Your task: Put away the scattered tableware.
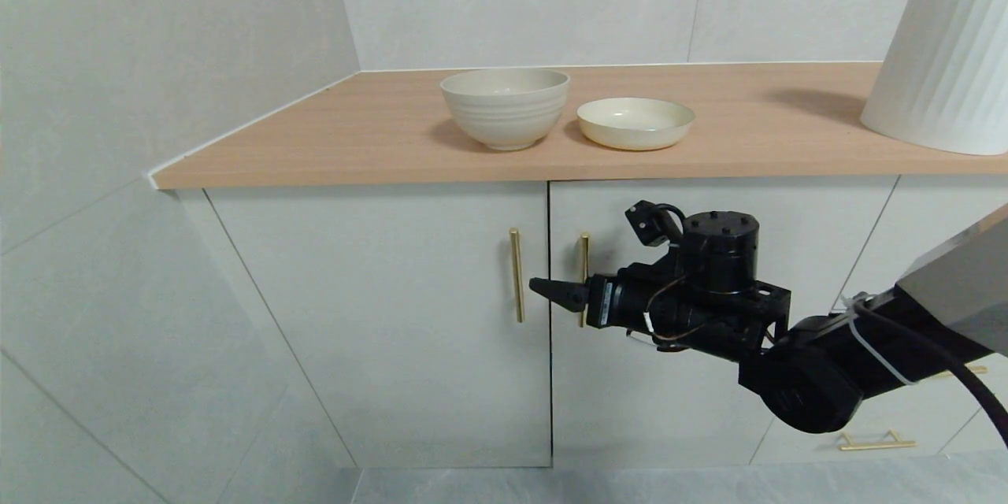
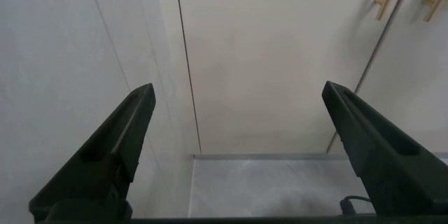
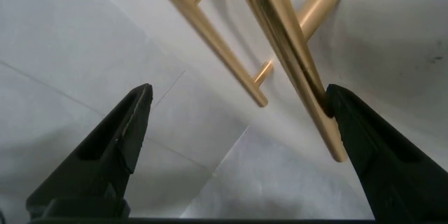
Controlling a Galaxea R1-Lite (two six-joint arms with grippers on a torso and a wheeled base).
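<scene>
Right gripper (image 1: 555, 293), jaws wide, by gold handle (image 1: 583, 252); left gripper (image 2: 238, 98) also wide; ribbed cream bowl (image 1: 505, 106) beside shallow cream plate (image 1: 635, 123).

Head camera before cabinet (image 1: 378, 315), right wrist near its handles (image 3: 296, 70).

Bowl (image 1: 505, 106) left of plate (image 1: 635, 123), both on countertop (image 1: 331, 142), right gripper (image 1: 549, 290) below, just before cabinet door handles (image 1: 516, 274)

A wood-toned worktop (image 1: 354, 142) runs along the tiled wall into the corner. Near its middle a deep, cream ribbed bowl (image 1: 505, 106) stands upright. Just beside it, on the right, sits a shallow cream dish (image 1: 635, 123). Well apart, at the right end, stands a tall white ribbed shade (image 1: 945, 55).
</scene>
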